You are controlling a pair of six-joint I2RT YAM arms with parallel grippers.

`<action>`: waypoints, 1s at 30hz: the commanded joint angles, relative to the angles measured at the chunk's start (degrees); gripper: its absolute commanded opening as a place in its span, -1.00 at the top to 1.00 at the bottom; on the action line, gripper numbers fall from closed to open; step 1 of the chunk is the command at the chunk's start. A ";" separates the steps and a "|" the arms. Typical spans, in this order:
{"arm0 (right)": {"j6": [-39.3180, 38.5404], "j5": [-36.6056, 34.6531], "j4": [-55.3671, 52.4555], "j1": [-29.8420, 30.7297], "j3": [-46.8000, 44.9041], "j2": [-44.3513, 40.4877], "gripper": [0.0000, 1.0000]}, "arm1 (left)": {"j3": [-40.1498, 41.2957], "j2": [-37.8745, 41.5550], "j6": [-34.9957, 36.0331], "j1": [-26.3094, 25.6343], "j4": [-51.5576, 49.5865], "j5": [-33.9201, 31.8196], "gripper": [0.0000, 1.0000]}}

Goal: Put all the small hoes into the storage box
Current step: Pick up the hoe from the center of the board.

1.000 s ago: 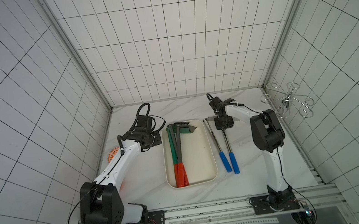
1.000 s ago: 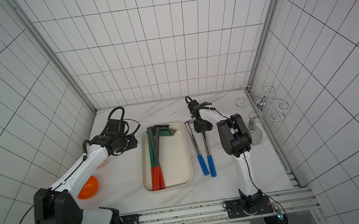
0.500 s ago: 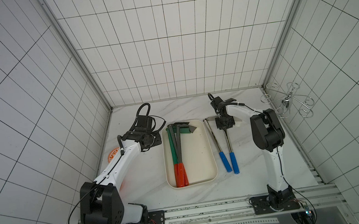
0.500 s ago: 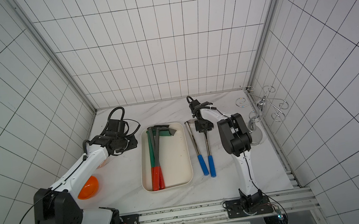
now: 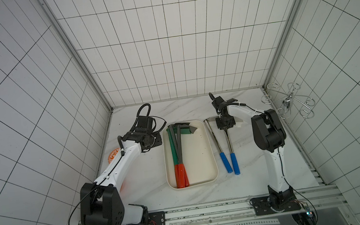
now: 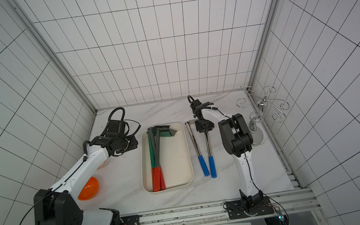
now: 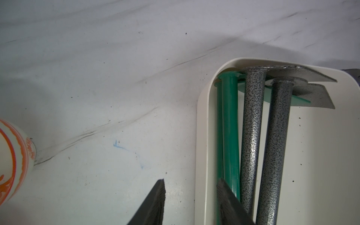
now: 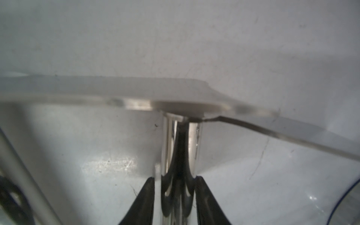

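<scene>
The storage box [image 5: 196, 158] [image 6: 174, 161] is a cream tray in mid-table holding several green and grey hoes with red handles [image 5: 181, 177]. To its right, two small hoes with chrome shafts and blue handles lie on the marble. My right gripper [image 5: 225, 127] [image 6: 204, 128] [image 8: 176, 178] is low over the right one [image 5: 230, 144] [image 8: 181, 148], just below its blade. Its fingers straddle the shaft, a slim gap showing on one side. My left gripper [image 5: 158, 139] [image 7: 191, 181] is open and holds nothing, well above the table by the box's left wall [image 7: 202, 136].
The other blue-handled hoe [image 5: 216, 141] lies between the box and the straddled one. An orange bowl [image 6: 88, 188] and a white cup with orange print [image 7: 11, 165] sit at the left. A wire rack [image 5: 290, 102] and a glass [image 6: 257, 131] stand at the right wall.
</scene>
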State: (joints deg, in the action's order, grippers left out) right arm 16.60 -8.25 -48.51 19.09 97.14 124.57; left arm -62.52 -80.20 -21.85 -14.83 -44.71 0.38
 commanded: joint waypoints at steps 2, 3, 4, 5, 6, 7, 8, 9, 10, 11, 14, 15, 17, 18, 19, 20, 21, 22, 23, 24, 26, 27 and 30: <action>-0.87 0.17 -0.58 -0.46 4.81 -0.04 0.16 | 0.36 1.27 -0.13 0.17 1.29 0.32 0.09; -0.80 0.21 -0.53 -0.46 4.72 0.10 0.16 | 0.38 1.28 -0.18 0.15 1.34 0.36 0.09; -0.78 0.24 -0.53 -0.46 4.68 0.21 0.16 | 0.39 1.28 -0.13 0.21 1.32 0.32 0.09; -0.78 0.40 -0.54 -0.47 4.64 0.38 0.18 | 0.38 1.26 -0.13 0.16 1.38 0.32 0.09; -0.78 0.57 -0.52 -0.48 4.73 0.54 0.20 | 0.38 1.27 -0.13 0.22 1.35 0.32 0.09; -0.78 0.73 -0.54 -0.46 4.74 0.66 0.23 | 0.39 1.28 -0.13 0.22 1.34 0.32 0.09; -0.78 0.81 -0.53 -0.50 4.81 0.76 0.26 | 0.46 1.28 -0.13 0.17 1.32 0.33 0.09; -0.78 0.96 -0.53 -0.47 4.81 0.79 0.29 | 0.47 1.28 -0.13 0.16 1.41 0.32 0.09; -0.78 0.96 -0.53 -0.54 4.85 0.76 0.31 | 0.47 1.28 -0.13 0.18 1.44 0.32 0.09; -0.78 0.87 -0.53 -0.46 4.90 0.76 0.32 | 0.47 1.28 -0.13 0.19 1.44 0.32 0.09; -0.87 0.53 -0.53 -0.52 5.04 0.58 0.33 | 0.47 1.28 -0.13 0.15 1.43 0.41 0.09; -0.91 0.45 -0.56 -0.55 5.09 0.47 0.34 | 0.47 1.28 -0.13 0.19 1.45 0.51 0.09; -1.03 0.35 -0.53 -0.55 5.09 0.38 0.35 | 0.47 1.28 -0.13 0.21 1.41 0.52 0.10; -1.05 0.26 -0.53 -0.55 5.08 0.41 0.35 | 0.47 1.28 -0.13 0.20 1.46 0.52 0.10; -1.04 0.25 -0.53 -0.59 5.10 0.28 0.35 | 0.38 1.28 -0.13 0.21 1.44 0.50 0.10; -1.21 0.17 -0.53 -0.55 5.08 0.13 0.37 | 0.38 1.37 -0.13 0.20 1.44 0.52 0.10; -1.38 -0.05 -0.53 -0.55 5.03 0.01 0.41 | 0.46 1.34 -0.13 0.18 1.38 0.50 0.11; -1.84 -0.31 -0.53 -0.55 4.86 -0.24 0.45 | 0.47 1.41 -0.12 0.20 1.45 0.50 0.11; -2.27 -0.57 -0.40 -0.55 4.71 -0.49 0.48 | 0.49 1.38 -0.13 0.18 1.42 0.50 0.11; -2.65 -0.98 -0.23 -0.55 4.31 -1.00 0.52 | 0.47 1.34 -0.05 0.18 1.46 0.50 0.11; -3.21 -1.37 0.57 -0.54 3.20 -2.36 0.56 | 0.55 1.37 -0.11 0.22 1.48 0.61 0.11; -3.39 -1.50 0.92 -0.52 2.68 -3.11 0.56 | 0.55 1.32 -0.13 0.19 1.48 0.65 0.11; -3.53 -1.09 0.97 -0.50 2.27 -4.56 0.58 | 0.56 1.34 -0.24 0.22 1.59 0.76 0.11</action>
State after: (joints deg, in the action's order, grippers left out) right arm 14.52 -8.19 -47.83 19.09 97.14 124.03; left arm -62.39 -80.09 -21.85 -14.83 -44.58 1.02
